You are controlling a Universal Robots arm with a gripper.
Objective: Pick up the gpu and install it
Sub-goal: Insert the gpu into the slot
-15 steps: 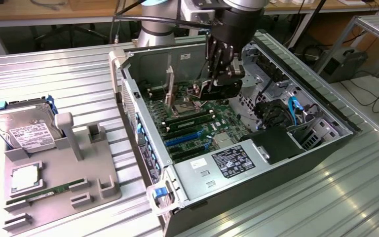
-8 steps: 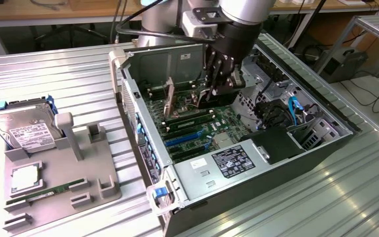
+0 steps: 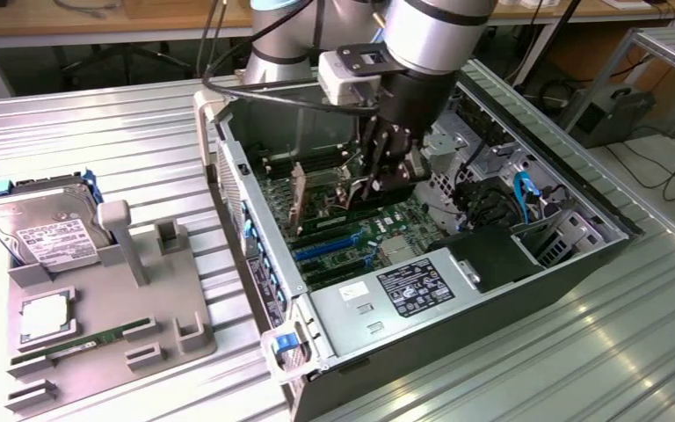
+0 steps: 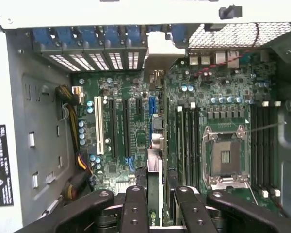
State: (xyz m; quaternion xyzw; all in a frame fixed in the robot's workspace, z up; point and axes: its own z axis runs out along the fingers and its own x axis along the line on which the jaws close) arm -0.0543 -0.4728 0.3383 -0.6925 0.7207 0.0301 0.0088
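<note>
The gripper (image 3: 375,180) is lowered inside the open computer case (image 3: 572,189); its fingers (image 4: 136,213) are clamped on the gpu (image 4: 154,191), held edge-on between them; the card extends beyond the fingertips toward the motherboard (image 4: 116,92), above the expansion slots (image 4: 123,128).

Gpu (image 4: 155,194) mostly hidden between gripper fingers (image 4: 134,208), edge-on; fan face unseen. Hard drive (image 3: 39,230) label text too small to read.
</note>
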